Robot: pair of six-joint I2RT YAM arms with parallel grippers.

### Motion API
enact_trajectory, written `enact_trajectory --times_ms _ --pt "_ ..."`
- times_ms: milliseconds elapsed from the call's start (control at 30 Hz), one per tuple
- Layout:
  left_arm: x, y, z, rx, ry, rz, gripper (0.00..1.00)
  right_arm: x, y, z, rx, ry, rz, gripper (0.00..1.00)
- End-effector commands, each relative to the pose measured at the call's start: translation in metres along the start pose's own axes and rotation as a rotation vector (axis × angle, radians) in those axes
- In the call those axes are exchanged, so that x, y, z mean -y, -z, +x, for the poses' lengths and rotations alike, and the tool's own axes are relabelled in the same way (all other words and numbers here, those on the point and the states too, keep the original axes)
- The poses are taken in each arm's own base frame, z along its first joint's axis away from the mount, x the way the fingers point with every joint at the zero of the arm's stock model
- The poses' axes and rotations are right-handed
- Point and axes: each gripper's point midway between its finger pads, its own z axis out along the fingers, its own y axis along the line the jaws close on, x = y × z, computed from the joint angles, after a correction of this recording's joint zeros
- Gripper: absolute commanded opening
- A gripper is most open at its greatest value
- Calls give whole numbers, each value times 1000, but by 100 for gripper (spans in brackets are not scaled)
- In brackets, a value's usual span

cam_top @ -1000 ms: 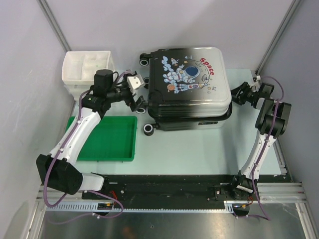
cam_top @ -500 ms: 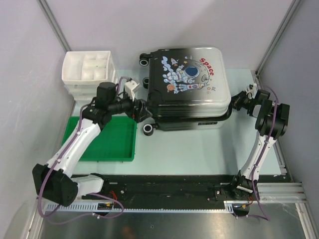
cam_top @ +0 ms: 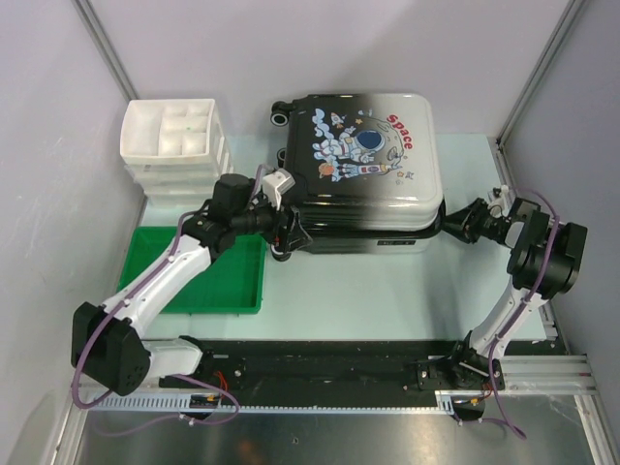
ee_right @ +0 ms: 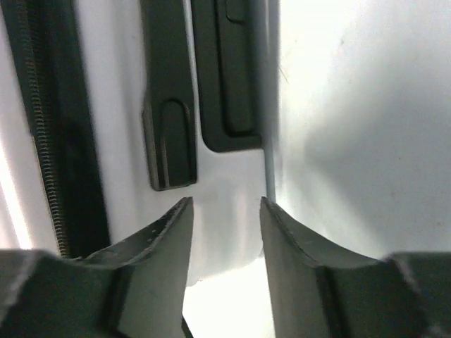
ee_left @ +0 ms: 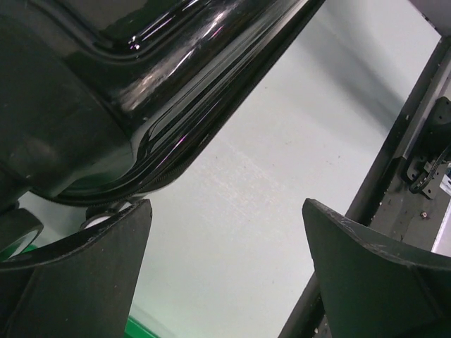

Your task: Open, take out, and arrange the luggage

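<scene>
Pale matte tabletop (cam_top: 387, 291) bears glossy rounded luggage (cam_top: 363, 184); left jaws spread wide, right jaws narrowly parted.

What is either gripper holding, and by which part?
Nothing. Left gripper open by a wheeled corner of the suitcase; right gripper open, empty, at its opposite side.

Two slim robot arms, left arm (cam_top: 160, 281) and right arm (cam_top: 509, 308): white tube links joined by chunky black cylindrical joints. A purple cable (cam_top: 85, 373) loops along each. Wedge-shaped dark grey jaws, lightly scuffed. Small white camera block (cam_top: 281, 184) on the left wrist.
</scene>
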Motion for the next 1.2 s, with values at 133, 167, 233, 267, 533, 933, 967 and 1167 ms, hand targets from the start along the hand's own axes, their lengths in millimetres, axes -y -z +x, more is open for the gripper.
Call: enact_trajectory --times_ms 133,167,233,267,533,933,967,1167 --pt "18 7 -29 129 -42 63 93 -53 28 -101 239 162 -102 59" --pt "18 7 -29 131 -44 63 93 -56 23 -105 243 167 -107 58" --pt "17 7 -32 133 -53 61 93 -55 12 -118 265 169 -106 58" --pt "16 6 -32 131 -55 62 93 -56 2 -118 251 168 -114 57" --pt "14 5 -49 154 -79 51 93 -36 -43 -120 240 102 -110 51" --pt "-2 -4 -43 128 -12 -16 94 -18 -89 -78 108 188 -19 48" --pt "-3 -4 -41 126 2 -21 94 -16 -90 -74 94 189 -18 48" --pt "-9 -8 -16 86 78 -51 94 -11 -86 -58 11 96 -72 14"
